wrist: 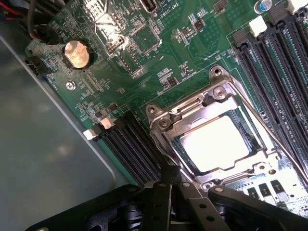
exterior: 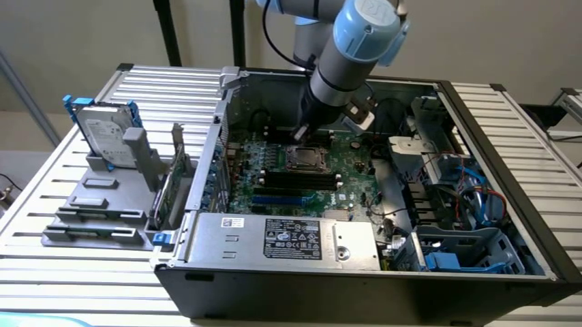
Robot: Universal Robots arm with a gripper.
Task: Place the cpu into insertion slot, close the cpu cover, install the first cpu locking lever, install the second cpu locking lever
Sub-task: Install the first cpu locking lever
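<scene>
The grey and pale-blue robot arm [exterior: 350, 54] comes steeply down into the open black computer case [exterior: 364, 289]. Its black end effector [wrist: 168, 175] is low over the green circuit board [wrist: 144, 62], with its fingers pressed together and nothing pinched between them. The small square silvery-tan cpu [wrist: 216, 144] lies seated in the dark metal-rimmed insertion slot [exterior: 304, 158]. The thin silvery cpu cover frame [wrist: 192, 113] lies down around the cpu. The fingertips sit just beside the frame's far edge.

Plain beige wall [exterior: 509, 41]; slatted metal table [exterior: 64, 276]; black uprights [exterior: 168, 30], possibly stand.
</scene>
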